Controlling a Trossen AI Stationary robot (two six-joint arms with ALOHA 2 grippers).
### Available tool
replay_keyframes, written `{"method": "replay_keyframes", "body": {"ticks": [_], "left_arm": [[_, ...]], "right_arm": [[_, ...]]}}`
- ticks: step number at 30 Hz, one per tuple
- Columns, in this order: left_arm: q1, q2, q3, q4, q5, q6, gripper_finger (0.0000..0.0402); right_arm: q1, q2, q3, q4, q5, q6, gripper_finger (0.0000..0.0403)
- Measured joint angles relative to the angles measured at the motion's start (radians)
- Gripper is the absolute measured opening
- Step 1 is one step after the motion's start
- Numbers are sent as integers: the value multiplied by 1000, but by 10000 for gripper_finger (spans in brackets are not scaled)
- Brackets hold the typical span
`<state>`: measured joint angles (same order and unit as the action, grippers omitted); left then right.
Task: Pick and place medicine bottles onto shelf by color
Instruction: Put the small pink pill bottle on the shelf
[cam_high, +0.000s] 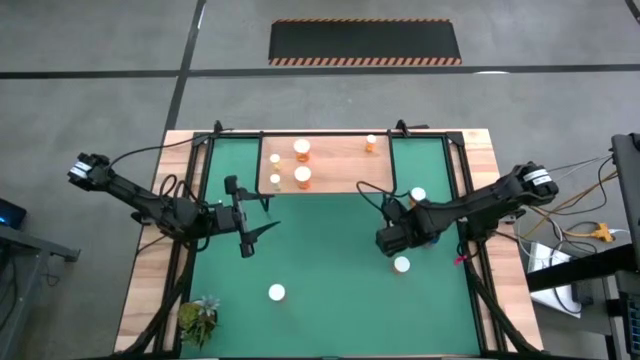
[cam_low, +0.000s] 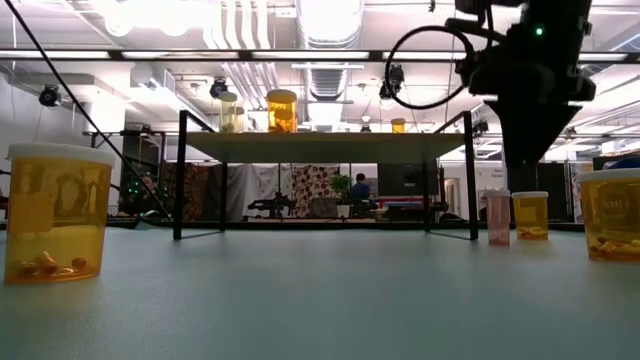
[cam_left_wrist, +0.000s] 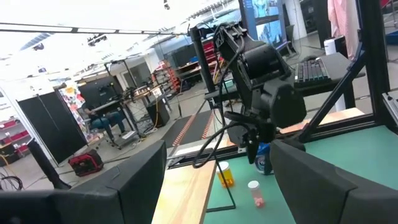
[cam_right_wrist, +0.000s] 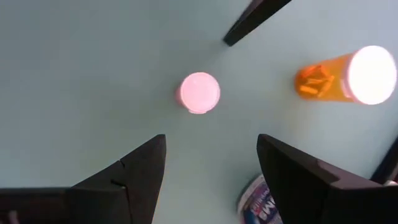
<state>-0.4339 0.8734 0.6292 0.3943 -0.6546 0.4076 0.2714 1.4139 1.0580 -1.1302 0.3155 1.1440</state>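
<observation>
Shelf (cam_high: 335, 165) stood at the far side of the green mat (cam_high: 330, 290), its long axis running left to right across the tabletop (cam_high: 150, 270). Five orange bottles upright on it: four clustered at the left end (cam_high: 301, 150), one small one toward the right (cam_high: 371, 144).

Right gripper (cam_high: 390, 240) hung over the mat just in front of the shelf's right end, pointing straight down. Fingers (cam_right_wrist: 134, 171) partly spread, holding nothing. Below them in the right wrist view: a small pink-capped bottle (cam_right_wrist: 199, 93) upright, cap toward the camera; an orange bottle (cam_right_wrist: 345, 78) beside it, also upright; a blue bottle (cam_right_wrist: 258, 202) partly hidden behind one finger.

On the mat, nearer the front: one white-capped bottle (cam_high: 401, 264) just by the right gripper, another (cam_high: 276, 292) well apart toward the left.

Left gripper (cam_high: 250, 230) waited over the mat's left half, fingers partly apart, empty.

Plant (cam_high: 200, 318) at the front left corner.
</observation>
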Motion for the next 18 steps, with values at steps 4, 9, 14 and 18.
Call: {"method": "replay_keyframes", "body": {"ticks": [4,9,14,18], "left_arm": [[0,0,0,0,0,0,270],[0,0,0,-1,0,0,270],[0,0,0,-1,0,0,270],[0,0,0,-2,0,0,270]], "right_arm": [[0,0,-47,71,0,5,247],[1,0,-92,143,39,9,248],[-2,0,-125,204,80,11,248],[-3,0,-138,217,134,25,249]]}}
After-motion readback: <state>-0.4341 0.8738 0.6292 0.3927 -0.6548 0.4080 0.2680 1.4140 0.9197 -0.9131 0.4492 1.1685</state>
